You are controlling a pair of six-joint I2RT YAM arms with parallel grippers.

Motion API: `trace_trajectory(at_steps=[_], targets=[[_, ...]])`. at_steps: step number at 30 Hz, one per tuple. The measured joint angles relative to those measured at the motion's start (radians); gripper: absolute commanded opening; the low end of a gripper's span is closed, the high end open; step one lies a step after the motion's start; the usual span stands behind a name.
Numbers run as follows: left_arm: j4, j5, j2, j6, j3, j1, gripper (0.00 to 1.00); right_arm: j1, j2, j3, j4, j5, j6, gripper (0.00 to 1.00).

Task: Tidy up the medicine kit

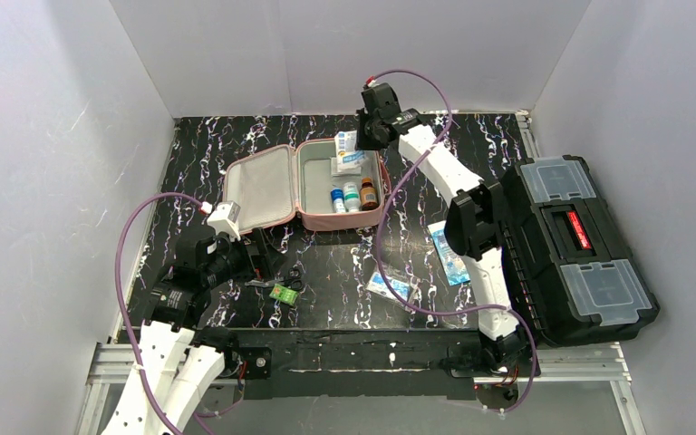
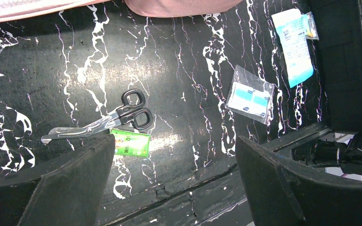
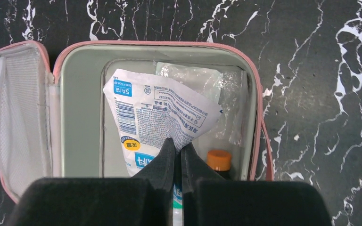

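Your right gripper (image 3: pixel 178 153), bottom centre, is clamped on a white printed packet (image 3: pixel 160 110) over the open pink soft zip case (image 3: pixel 253 89). Lower frame, your left gripper (image 2: pixel 174 143) hangs with its jaws wide apart above black-handled scissors (image 2: pixel 122 116).

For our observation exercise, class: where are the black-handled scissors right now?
In the top view, the scissors lie flat on the table's near left, beside the small green packet, below the pink medicine kit in frame.

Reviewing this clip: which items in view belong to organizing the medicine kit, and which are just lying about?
Part of the job: medicine kit; white packet in the right gripper; bottles inside; probably the loose scissors, green packet, clear bag, blue packet.
Just lying about: black toolbox, lid shut.
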Motion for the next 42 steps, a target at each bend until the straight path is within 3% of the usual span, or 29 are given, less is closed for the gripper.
trace_trajectory(at_steps=[13,25,28,34,42], targets=[[0.0,0.0,0.015,0.0,0.0,0.0,1.0,-0.012,0.142,0.069,-0.013,-0.024,-0.004,0.08],[-0.004,-0.014,0.045,-0.001,0.0,0.0,0.99,-0.061,0.187,0.08,-0.014,-0.083,0.03,0.58],[-0.014,-0.017,0.062,-0.001,0.001,0.0,1.0,-0.058,0.183,0.077,0.005,-0.095,0.027,0.63],[-0.051,-0.052,0.066,-0.014,0.011,0.0,1.0,-0.063,0.096,-0.006,0.019,-0.106,0.016,0.66],[-0.116,-0.067,0.078,-0.06,0.054,0.0,1.0,-0.068,-0.207,-0.267,0.111,-0.148,0.016,0.68]])
